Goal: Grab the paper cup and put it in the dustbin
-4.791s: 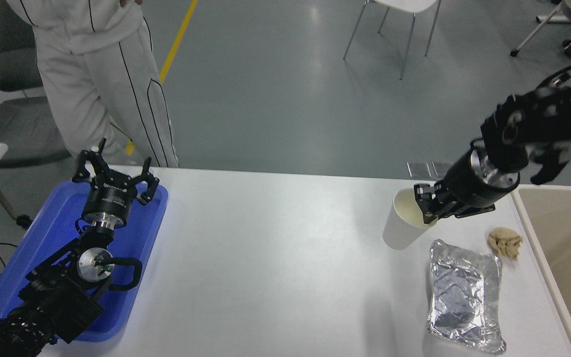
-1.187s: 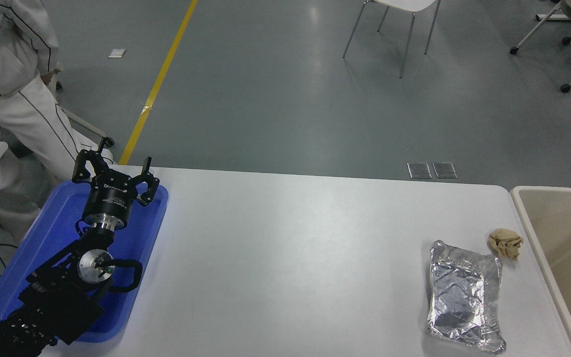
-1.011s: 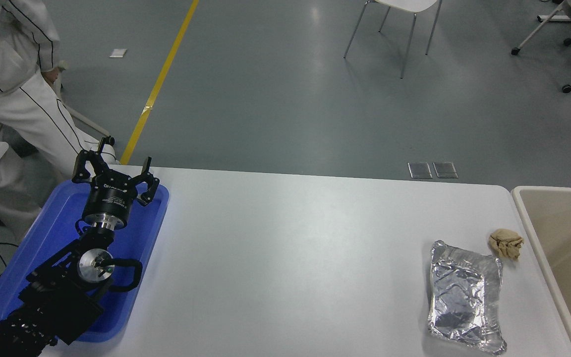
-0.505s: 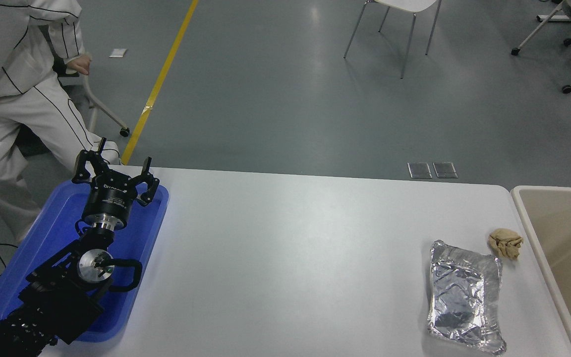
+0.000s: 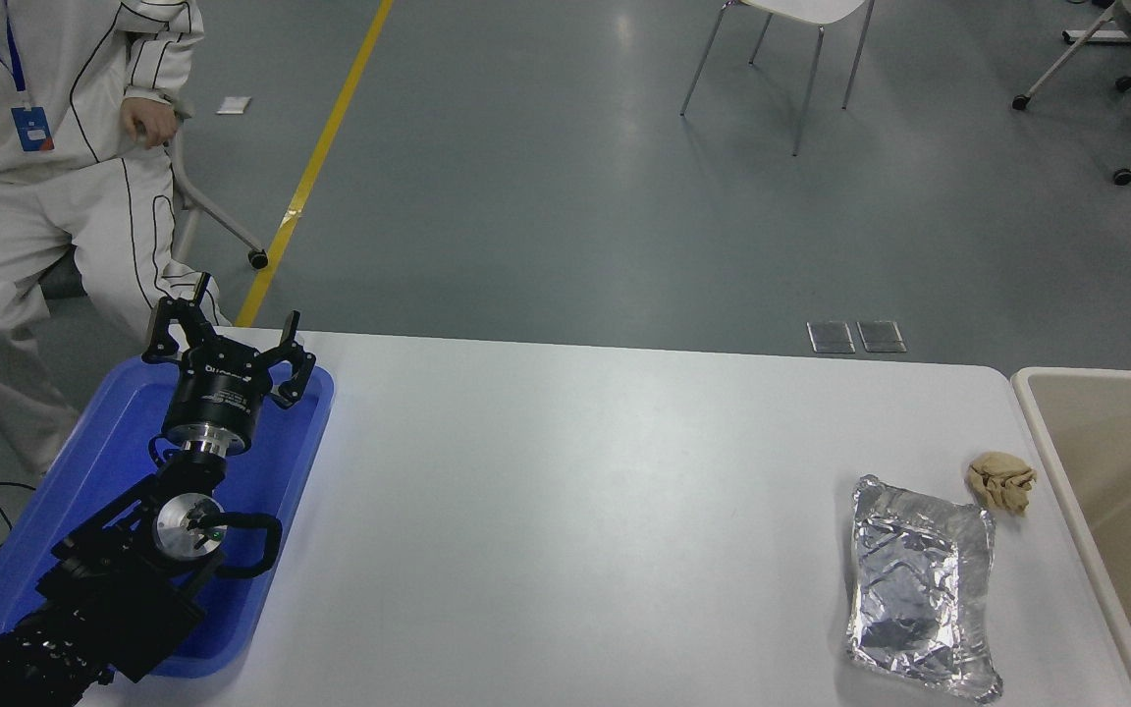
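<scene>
I could not find the paper cup anywhere on the worktop (image 5: pixel 575 511); whether it lay inside the dustbin (image 5: pixel 1042 432) at the right edge I could not tell, since only part of the bin showed. My right arm was out of view. The left gripper (image 5: pixel 224 346) hung parked over the blue tray (image 5: pixel 291 462), its fingers (image 5: pixel 165 329) spread apart and holding nothing. A foil pouch (image 5: pixel 919 584) and a tan paper wad (image 5: pixel 1000 481) lay near the bin. I judged such a cup light, thin-walled and easily crushed, best pinched gently across the stiffer rolled rim.
</scene>
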Robot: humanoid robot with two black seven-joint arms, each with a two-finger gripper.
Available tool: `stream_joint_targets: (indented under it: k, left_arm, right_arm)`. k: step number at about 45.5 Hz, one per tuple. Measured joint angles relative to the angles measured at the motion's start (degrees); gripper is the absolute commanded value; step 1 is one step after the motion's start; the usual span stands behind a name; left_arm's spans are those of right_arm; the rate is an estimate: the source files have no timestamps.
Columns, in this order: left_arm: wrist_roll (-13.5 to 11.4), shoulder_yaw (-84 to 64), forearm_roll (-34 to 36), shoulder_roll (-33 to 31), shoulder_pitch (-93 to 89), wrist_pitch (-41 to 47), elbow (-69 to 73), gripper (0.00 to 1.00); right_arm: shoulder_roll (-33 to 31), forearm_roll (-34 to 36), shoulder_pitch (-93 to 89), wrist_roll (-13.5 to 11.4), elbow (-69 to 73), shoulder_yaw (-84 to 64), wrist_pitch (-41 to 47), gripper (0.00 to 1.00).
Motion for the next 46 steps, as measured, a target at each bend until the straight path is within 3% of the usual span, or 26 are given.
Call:
stream_joint_targets:
  k: [30, 46]
  left_arm:
    - [0.01, 0.00, -0.01, 0.04, 0.00, 0.00, 0.00, 1.00]
    - [0.03, -0.02, -0.02, 0.01, 0.02, 0.06, 0.01, 1.00]
  right_arm:
    - [0.03, 0.00, 0.09, 0.15, 1.76, 0.19, -4.86, 1.00]
    - [-10.22, 0.02, 5.25, -0.13, 19.17, -4.54, -4.46, 1.00]
